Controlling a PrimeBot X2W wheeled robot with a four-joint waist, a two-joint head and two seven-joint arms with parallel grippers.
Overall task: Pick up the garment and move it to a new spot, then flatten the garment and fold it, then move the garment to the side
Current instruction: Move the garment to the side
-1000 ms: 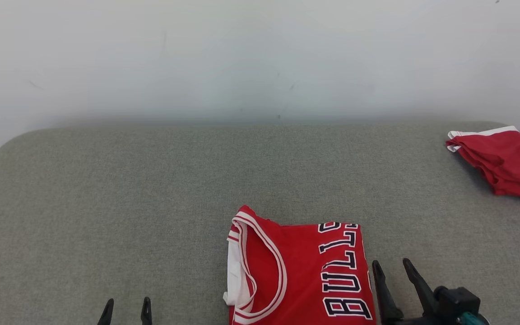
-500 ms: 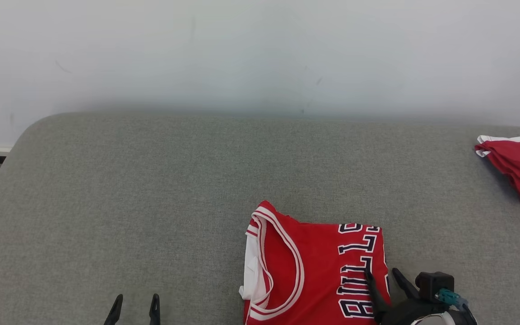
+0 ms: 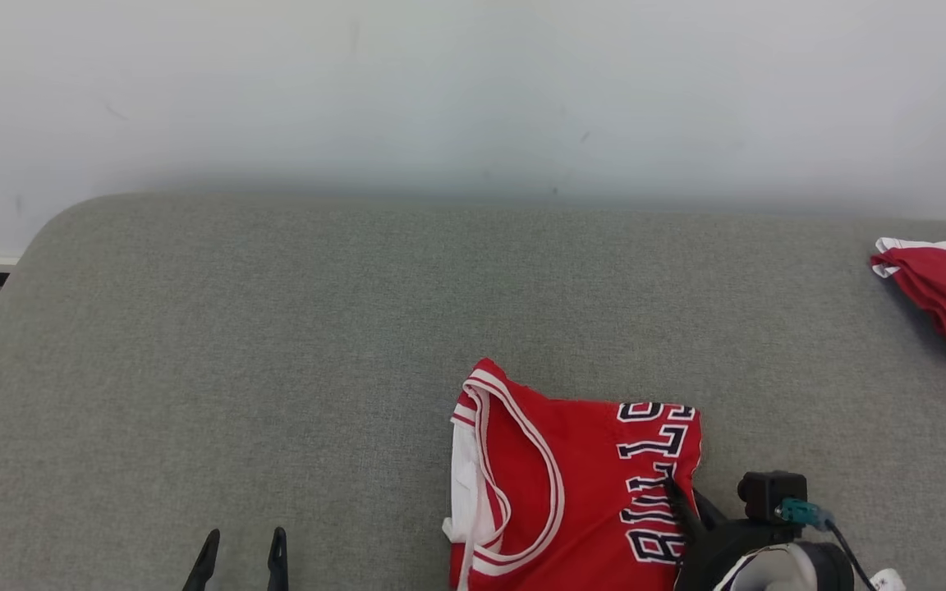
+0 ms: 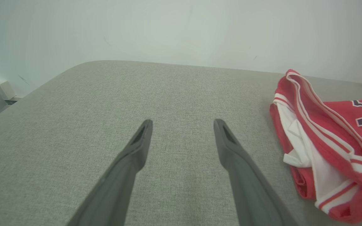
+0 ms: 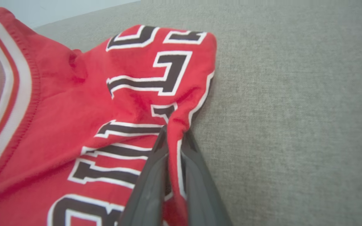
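Two pincers: right pincer (image 5: pixel 174 133) is clamped on the jersey (image 3: pixel 571 484) edge, left pincer (image 4: pixel 182 124) gapes over bare desk (image 3: pixel 276 328).
Jersey spot: folded, near the desk's front, mid-right; another red garment (image 3: pixel 945 295) sits far right.
Risk: the pinch is small and on one edge, so dragging could pull the fold apart or slip off. Can't tell how many layers it's got, honestly.
Changed: a second ago the right one was spread wide just beside that edge; left looks the same.
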